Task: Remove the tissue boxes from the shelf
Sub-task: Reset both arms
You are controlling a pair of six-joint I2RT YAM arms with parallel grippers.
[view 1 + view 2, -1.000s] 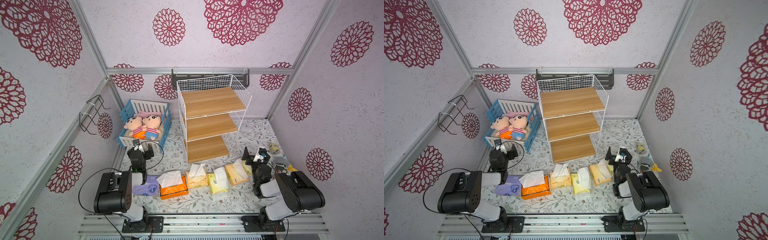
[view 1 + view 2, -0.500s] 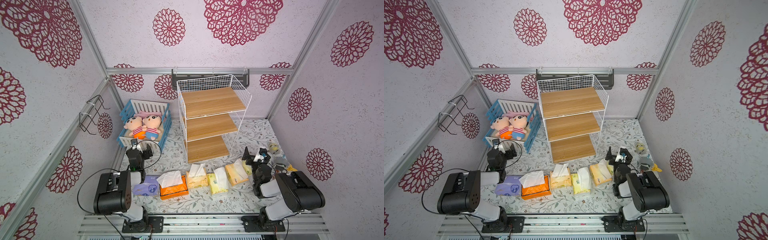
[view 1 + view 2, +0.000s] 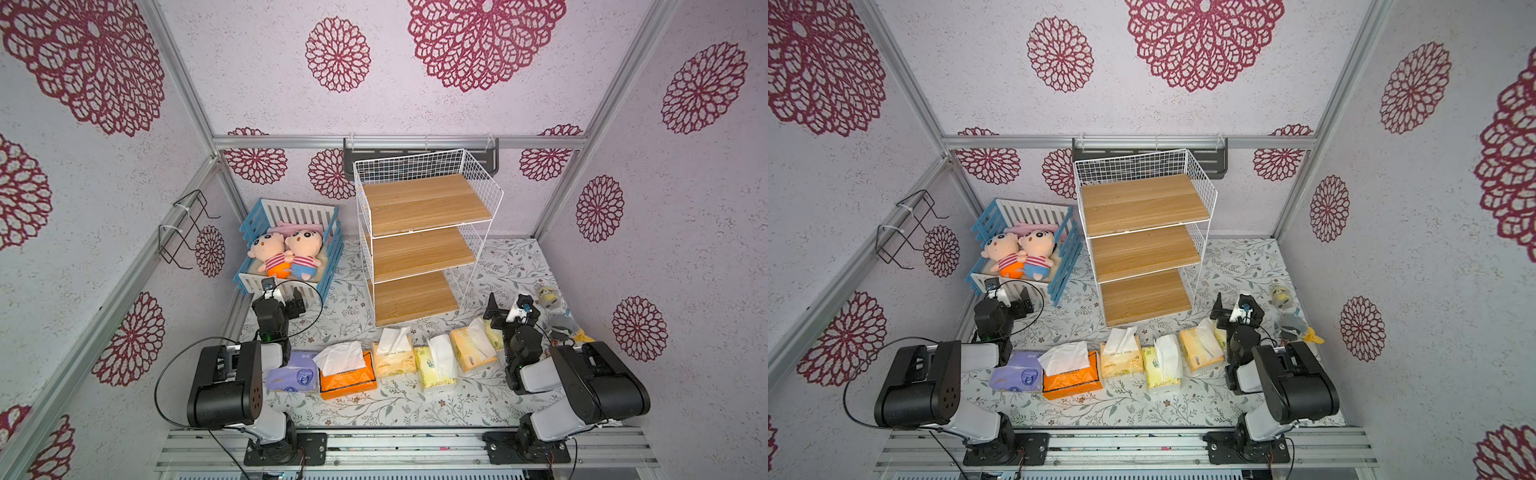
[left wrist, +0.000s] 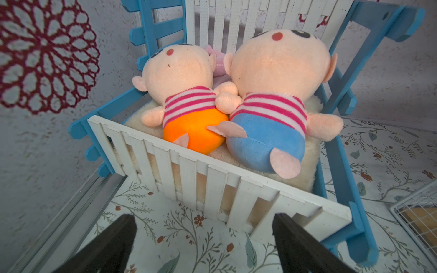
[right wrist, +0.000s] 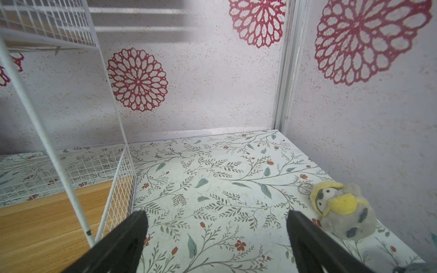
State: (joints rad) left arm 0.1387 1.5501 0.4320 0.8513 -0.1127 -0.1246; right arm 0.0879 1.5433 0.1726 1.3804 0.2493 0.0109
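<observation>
Left claw (image 4: 203,216) beside crate (image 4: 212,175); right claw (image 5: 216,212) low; both spread

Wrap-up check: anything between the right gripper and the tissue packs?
Nothing visible. The right gripper, open and empty, sits at one end of the row of tissue packs, facing away from them. The shelf is bare.

Floral-print tabletop (image 3: 353,311), one surface.
We count on it: wire shelf (image 3: 419,257), boards bare; blue-and-white crate (image 3: 330,266); six tissue packs (image 3: 392,361) in a row; small plush penguin (image 5: 340,210).
</observation>
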